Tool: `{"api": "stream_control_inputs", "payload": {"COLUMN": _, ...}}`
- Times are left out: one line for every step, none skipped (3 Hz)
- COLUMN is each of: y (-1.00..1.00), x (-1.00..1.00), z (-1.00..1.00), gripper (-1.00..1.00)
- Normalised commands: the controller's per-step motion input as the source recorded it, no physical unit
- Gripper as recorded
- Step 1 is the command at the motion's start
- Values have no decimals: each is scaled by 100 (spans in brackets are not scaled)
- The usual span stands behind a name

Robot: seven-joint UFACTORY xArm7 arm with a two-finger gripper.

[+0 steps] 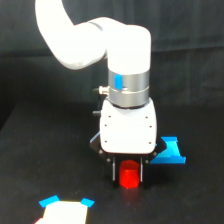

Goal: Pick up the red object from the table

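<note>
Soft, slightly blurred picture; bright white arm [107, 42] against dim black surroundings.

My arm [90, 35] is glossy white, with a silver-grey metal band at the wrist [129, 90] that carries a small blue patch. My pincer [130, 172] has a white housing dotted with small dark screws, and its fingers [115, 172] are black. The red object [129, 178] between them is bright red-orange. The bench [40, 165] is matte black, as is the backdrop [190, 50]. A blue piece [171, 152] lies at the exterior view's right. At the bottom edge sits a whitish block [66, 212] with bright blue corners.
</note>
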Motion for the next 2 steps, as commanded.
{"api": "stream_control_inputs", "payload": {"y": 52, "x": 34, "z": 100, "gripper": -100}}
{"api": "stream_control_inputs", "payload": {"y": 56, "x": 40, "z": 100, "gripper": -42}}
